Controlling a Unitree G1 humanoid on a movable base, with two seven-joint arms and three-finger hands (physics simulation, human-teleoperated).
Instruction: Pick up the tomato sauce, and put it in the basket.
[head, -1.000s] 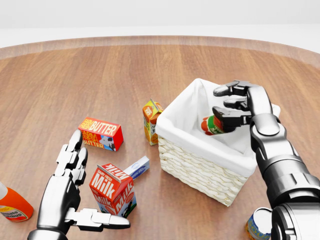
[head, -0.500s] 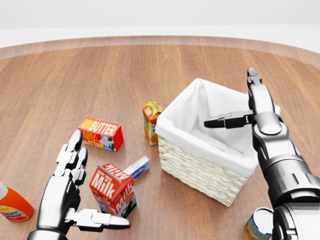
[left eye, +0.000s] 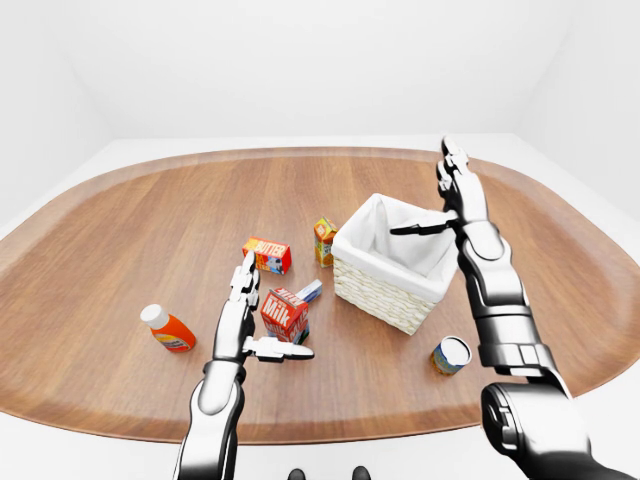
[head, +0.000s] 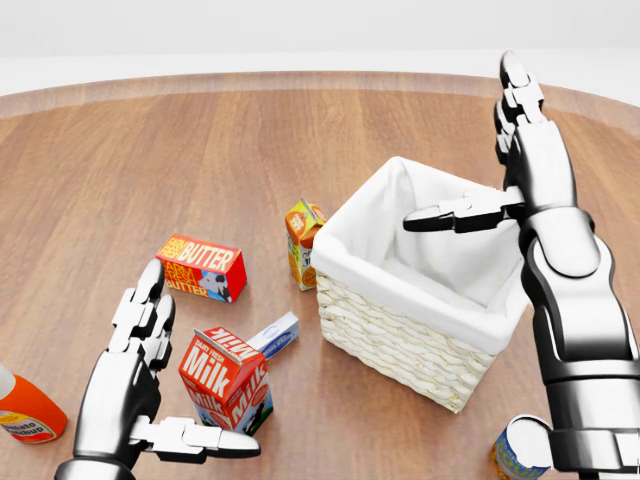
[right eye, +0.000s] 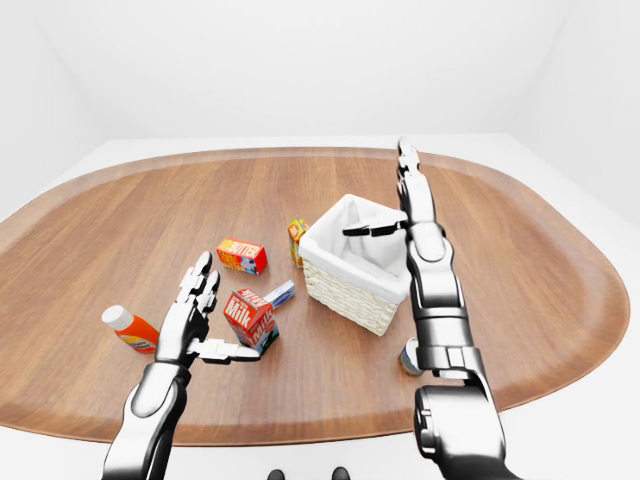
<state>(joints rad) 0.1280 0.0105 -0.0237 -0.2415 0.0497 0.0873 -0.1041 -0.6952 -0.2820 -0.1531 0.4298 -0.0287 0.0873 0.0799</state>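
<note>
Nearest the bottom of the head view: left hand (head: 135, 400), fingers straight and close together, thumb out sideways, gripping nothing, just left of the milk carton (head: 226, 381) and well left of the basket (head: 400, 345). Low and right of the basket, a small can (head: 518, 446) standing on the wooden table (head: 150, 160), partly hidden by the right forearm. Far left of the basket, an orange bottle (left eye: 168, 329) with a white cap, standing upright. Between milk carton and basket, a small pale blue-and-white box (head: 276, 334), close to the wicker wall but not clearly touching. Further up, left of the basket, a red butter box (head: 202, 267); just beside the basket's left corner, an orange juice carton (head: 302, 240), upright, touching or nearly touching the rim, hard to say which.

Above the basket's far right edge: right hand (head: 505, 170), raised, fingers pointing up and close together, thumb stretched left over the white lining, empty.

No tomato sauce visible in any view; inside of the basket only partly shown, lower interior hidden by its near wall. Judged from the empty open hand poised over the basket: sauce probably lying inside, out of sight, task likely finished or nearly so. Possibly left: drawing the right arm clear.
</note>
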